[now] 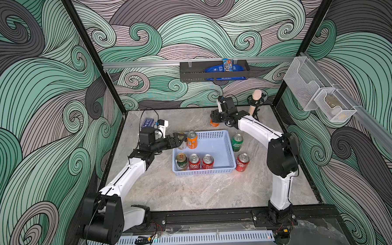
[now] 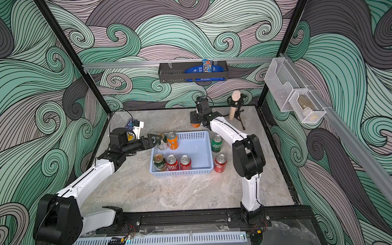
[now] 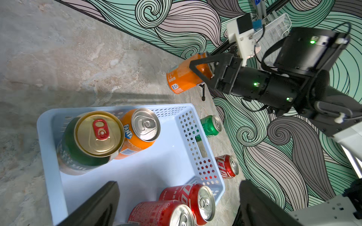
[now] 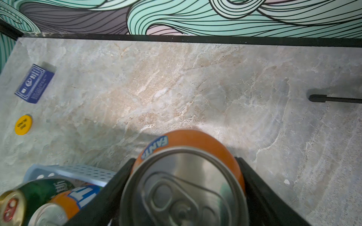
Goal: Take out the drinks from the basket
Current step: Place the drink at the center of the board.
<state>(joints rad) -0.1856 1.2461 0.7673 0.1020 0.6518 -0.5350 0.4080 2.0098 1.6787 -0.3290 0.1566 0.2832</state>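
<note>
The right gripper (image 3: 203,66) holds an orange Fanta can (image 3: 180,80) clear of the basket (image 1: 205,172), where five drinks (image 1: 194,162) stand.
Over the table (image 1: 182,196), the basket lies near, in front of this gripper; whether its can touches down I cannot tell. The left gripper (image 2: 155,140), jaws wide, faces a gold-topped green can (image 3: 98,133) just ahead. The next move likely calls for lowering and releasing, then closing there without knocking the neighbouring orange can (image 3: 145,125).

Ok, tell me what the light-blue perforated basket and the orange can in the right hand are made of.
Light-blue perforated basket: looks like moulded plastic, smooth with a soft sheen; round holes, rounded rim. Gripped orange drinks can: thin metal, probably aluminium; bare silvery lid with pull tab, glossy printed wall.
</note>
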